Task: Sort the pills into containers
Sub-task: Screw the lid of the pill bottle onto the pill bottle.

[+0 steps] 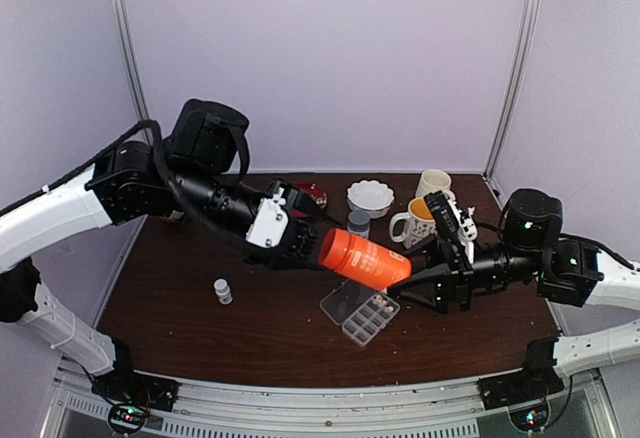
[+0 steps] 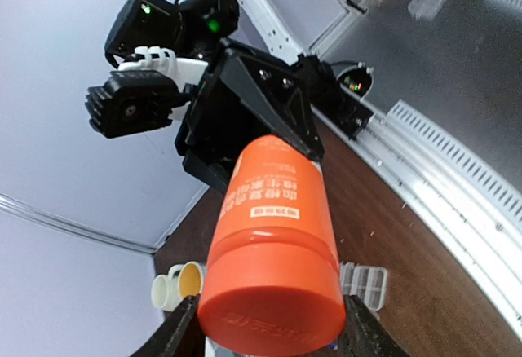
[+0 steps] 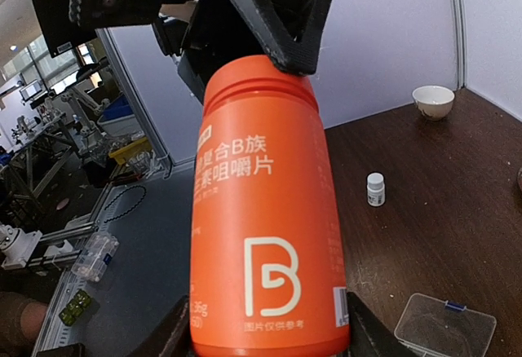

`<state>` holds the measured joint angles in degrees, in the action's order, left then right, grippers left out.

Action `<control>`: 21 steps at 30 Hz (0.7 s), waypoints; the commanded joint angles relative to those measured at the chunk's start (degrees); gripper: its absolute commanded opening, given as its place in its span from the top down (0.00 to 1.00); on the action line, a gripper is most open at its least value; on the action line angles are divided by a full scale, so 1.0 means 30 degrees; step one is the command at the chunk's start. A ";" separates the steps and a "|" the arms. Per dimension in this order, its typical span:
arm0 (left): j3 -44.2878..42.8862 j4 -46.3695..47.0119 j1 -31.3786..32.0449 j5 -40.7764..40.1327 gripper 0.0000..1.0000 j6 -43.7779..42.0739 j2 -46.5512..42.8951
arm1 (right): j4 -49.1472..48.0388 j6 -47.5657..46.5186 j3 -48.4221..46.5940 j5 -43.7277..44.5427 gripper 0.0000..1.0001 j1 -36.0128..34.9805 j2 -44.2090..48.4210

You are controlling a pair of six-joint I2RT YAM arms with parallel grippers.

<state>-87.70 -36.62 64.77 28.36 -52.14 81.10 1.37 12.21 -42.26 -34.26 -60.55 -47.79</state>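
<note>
Orange bottle [image 1: 365,259] clamped endwise between left fingers [image 2: 178,334] and right fingers [image 3: 173,337]; organiser box [image 1: 366,316] lies nearby.

Orange bottle [image 1: 365,259] and crockery over a dark wood tabletop [image 1: 200,328].
Bottle tilted in mid-air at frame centre, white lettering along its side; small white-capped vial [image 1: 223,291] upright and alone, left of centre; white scalloped bowl [image 1: 370,196], cream mug [image 1: 433,182], yellow-lined white mug [image 1: 412,224] and grey-capped bottle [image 1: 359,222] grouped toward upper right; red object [image 1: 313,195], partly hidden, just left of the bowl.
</note>
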 commanded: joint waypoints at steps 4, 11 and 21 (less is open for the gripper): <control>0.2496 0.2709 0.0704 -0.7429 0.61 -0.4617 0.0408 | -0.5115 0.1086 -0.0840 -0.0254 1.00 0.0142 0.0144; 0.4438 0.8352 0.0205 -0.8833 0.02 0.3762 -0.1919 | -0.2501 -0.0153 -0.0583 0.1439 1.00 0.0352 0.1294; -0.7333 -0.7525 0.0060 -1.8944 0.03 2.5851 0.2527 | 0.0265 -0.0356 0.0885 1.1162 1.00 0.0607 0.5459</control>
<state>-97.82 -36.07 65.23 -19.53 -7.20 84.93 0.80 10.72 -42.06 -15.51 -59.05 -34.83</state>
